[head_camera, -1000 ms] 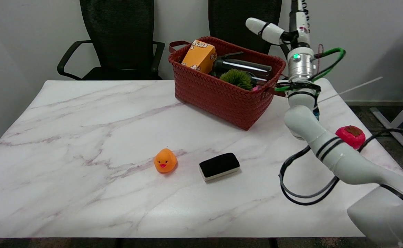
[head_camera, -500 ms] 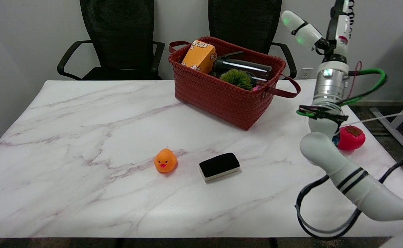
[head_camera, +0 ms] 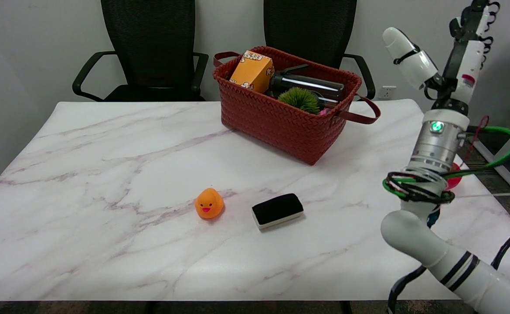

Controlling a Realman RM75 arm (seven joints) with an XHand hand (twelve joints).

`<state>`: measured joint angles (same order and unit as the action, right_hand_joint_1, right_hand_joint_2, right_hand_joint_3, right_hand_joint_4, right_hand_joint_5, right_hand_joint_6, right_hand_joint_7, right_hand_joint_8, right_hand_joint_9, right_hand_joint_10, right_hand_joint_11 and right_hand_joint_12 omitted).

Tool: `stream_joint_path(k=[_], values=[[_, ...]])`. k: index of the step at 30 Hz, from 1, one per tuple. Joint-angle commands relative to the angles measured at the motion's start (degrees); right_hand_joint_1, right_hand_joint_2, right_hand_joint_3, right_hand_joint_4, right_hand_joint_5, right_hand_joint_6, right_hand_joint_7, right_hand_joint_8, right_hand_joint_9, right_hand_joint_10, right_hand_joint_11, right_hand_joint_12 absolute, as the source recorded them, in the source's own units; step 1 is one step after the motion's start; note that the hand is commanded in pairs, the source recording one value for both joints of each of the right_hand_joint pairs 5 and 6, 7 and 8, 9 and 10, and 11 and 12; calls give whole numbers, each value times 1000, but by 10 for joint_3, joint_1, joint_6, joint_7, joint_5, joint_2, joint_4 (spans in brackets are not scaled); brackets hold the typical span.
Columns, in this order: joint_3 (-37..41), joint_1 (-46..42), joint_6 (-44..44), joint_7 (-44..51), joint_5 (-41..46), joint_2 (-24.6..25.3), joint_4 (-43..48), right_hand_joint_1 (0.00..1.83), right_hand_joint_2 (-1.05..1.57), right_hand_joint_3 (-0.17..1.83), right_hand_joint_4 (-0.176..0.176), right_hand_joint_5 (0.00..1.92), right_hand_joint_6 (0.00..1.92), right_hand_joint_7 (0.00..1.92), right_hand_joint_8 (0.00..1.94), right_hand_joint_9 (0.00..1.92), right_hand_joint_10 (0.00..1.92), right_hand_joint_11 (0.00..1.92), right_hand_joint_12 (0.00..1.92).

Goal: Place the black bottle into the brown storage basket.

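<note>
The black bottle [head_camera: 308, 84] lies on its side inside the brown woven storage basket [head_camera: 281, 117], which stands at the back of the marble table. My right hand [head_camera: 449, 52] is raised in the air at the far right, well to the right of the basket and apart from it. Its fingers point upward and are spread, one white finger [head_camera: 408, 56] sticking out to the left. Nothing is in the hand. The fingertips reach the picture's top edge.
The basket also holds an orange box [head_camera: 253, 71] and a green spiky ball [head_camera: 299, 99]. On the table's front middle sit an orange rubber duck [head_camera: 209, 203] and a black-topped eraser [head_camera: 277, 210]. A red object [head_camera: 455, 175] shows partly behind my forearm. Two black chairs stand behind the table.
My right arm has swung right and toward the table's near side, away from the basket, its hand empty throughout. The bottle stays in the basket; the red object is now mostly hidden.
</note>
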<state>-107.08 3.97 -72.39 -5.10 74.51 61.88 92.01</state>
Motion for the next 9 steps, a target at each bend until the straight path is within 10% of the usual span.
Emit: stream_joint_path(k=[1,9], values=[[-122,-81,-243,15,-67,4,31,815,690,-175,0,0,0,67,67,133,133,271,271],[-132,-110,-267,10,-76,11,19,795,760,-175,0,0,0,72,72,134,134,279,279]])
